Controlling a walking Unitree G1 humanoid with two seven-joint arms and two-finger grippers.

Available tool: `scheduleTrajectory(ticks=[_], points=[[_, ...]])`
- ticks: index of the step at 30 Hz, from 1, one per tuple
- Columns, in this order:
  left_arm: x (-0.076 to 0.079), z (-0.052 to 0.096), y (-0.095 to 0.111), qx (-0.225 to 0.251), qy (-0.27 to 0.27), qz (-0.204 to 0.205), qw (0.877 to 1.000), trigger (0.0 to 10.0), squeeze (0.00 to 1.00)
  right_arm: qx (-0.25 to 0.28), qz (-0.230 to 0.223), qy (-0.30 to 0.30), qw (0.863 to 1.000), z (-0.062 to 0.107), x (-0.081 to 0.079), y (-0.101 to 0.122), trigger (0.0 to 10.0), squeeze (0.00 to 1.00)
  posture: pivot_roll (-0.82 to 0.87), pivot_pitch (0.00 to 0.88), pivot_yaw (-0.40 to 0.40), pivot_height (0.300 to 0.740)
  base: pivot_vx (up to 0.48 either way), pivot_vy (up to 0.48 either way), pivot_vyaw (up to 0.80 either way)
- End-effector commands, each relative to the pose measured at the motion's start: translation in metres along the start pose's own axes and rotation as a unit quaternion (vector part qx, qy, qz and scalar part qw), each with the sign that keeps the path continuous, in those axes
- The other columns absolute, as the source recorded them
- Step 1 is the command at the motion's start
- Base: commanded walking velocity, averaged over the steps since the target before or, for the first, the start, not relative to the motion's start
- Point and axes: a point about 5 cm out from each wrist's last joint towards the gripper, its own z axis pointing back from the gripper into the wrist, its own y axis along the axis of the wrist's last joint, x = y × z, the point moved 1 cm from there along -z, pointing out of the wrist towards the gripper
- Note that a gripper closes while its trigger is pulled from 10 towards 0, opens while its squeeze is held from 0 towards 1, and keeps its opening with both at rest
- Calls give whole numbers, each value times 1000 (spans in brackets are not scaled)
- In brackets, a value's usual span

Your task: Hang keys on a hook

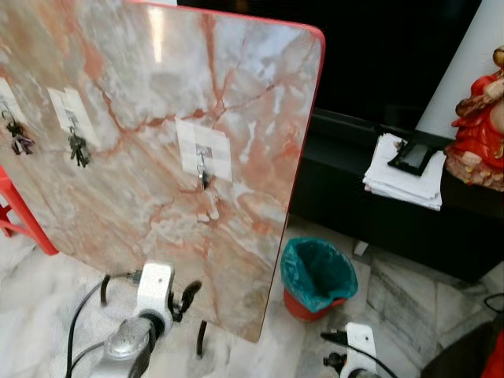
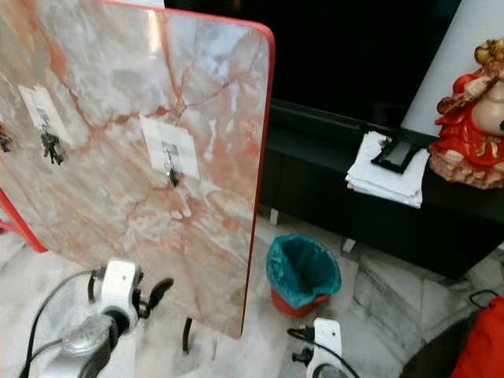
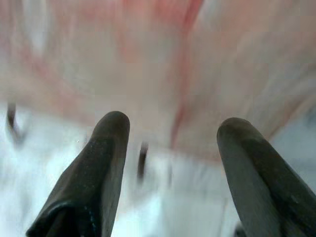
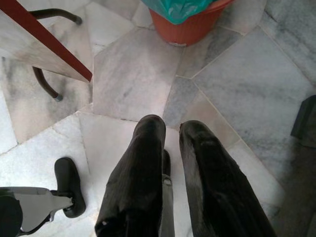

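Note:
A tall marble-patterned board (image 1: pixel 157 102) with a red rim stands upright before me. Three white patches on it each carry a hook. A dark bunch of keys (image 1: pixel 204 178) hangs from the hook on the middle patch (image 1: pixel 205 150). One more bunch hangs further left, and one hangs to the right. My left gripper (image 3: pixel 170 148) is open and empty, low in front of the board's bottom edge, and its fingers (image 1: pixel 187 298) point at the board. My right gripper (image 4: pixel 170 133) hangs low over the floor, fingers together. A thin grey strip shows between them; I cannot tell what it is.
A red bin (image 1: pixel 315 277) with a teal liner stands on the marble floor right of the board. Behind it, a black low cabinet (image 1: pixel 346 189) holds a stack of white papers (image 1: pixel 402 177) and a red figurine (image 1: pixel 480 134). The board's dark metal legs (image 4: pixel 47 86) rest on the floor.

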Motion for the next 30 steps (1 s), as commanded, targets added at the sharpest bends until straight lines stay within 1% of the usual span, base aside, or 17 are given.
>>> scheduleTrajectory(ticks=[1,2,3,6,7,10,12,14,17,20,22,24,25,26,28,29,30], points=[[-7,-2,-29,-50,29,-7,998,10000,0,-2,2,-4,1000,0,1,0,10000,0,-32,0,-76,740,0,0,0],[-7,-2,-29,-50,29,-7,998,10000,0,-2,2,-4,1000,0,1,0,10000,0,-32,0,-76,740,0,0,0],[-9,1,-54,-101,37,-15,994,10000,0,-2,1,-4,1000,0,1,-1,10000,0,-34,0,-74,740,0,0,0],[-5,9,-88,-169,38,-6,985,10000,0,-2,7,-3,1000,0,1,0,10000,0,-19,0,-80,740,0,0,0],[-3,20,-114,-228,48,5,973,10000,0,-5,26,1,1000,0,1,0,10000,0,-24,0,-77,740,0,0,0],[-1,35,-138,-284,56,7,957,10000,0,-6,41,8,999,0,-1,0,10000,0,-45,0,-66,740,0,0,0],[-1,35,-138,-281,59,9,958,10000,0,-4,39,8,999,0,-1,-1,10000,0,-50,0,-60,740,0,0,0],[4,27,-132,-260,68,21,963,10000,0,-3,32,4,999,0,0,-1,10000,0,-28,0,-71,740,0,163,0],[6,22,-126,-250,71,17,965,10000,0,-5,38,6,999,0,1,-2,10000,0,-14,0,-77,740,0,381,0],[12,15,-121,-244,64,13,968,10000,0,-9,86,26,996,0,0,0,10000,0,-12,0,-76,740,0,470,0],[10,17,-123,-247,66,11,967,10000,0,-12,140,48,989,0,-3,3,10000,0,-14,0,-75,740,0,472,0],[8,19,-126,-249,69,11,966,10000,0,-26,212,73,974,0,-5,3,10000,0,-24,0,-74,740,0,472,0],[8,20,-127,-250,69,10,966,10000,0,-27,216,73,973,0,-5,3,10000,0,-22,0,-76,740,0,472,0],[8,20,-127,-251,70,10,965,10000,0,-26,216,71,973,0,-5,3,10000,0,-22,0,-76,740,0,472,0],[7,21,-128,-252,73,10,965,10000,0,-23,191,60,979,0,-5,2,10000,0,-26,0,-73,740,0,472,0],[7,21,-129,-254,75,11,964,10000,0,-20,156,42,987,0,-3,0,10000,0,-30,0,-67,740,0,472,0],[7,22,-129,-255,75,12,964,10000,0,-18,135,32,990,0,-2,-1,10000,0,-30,0,-67,740,0,472,0]])
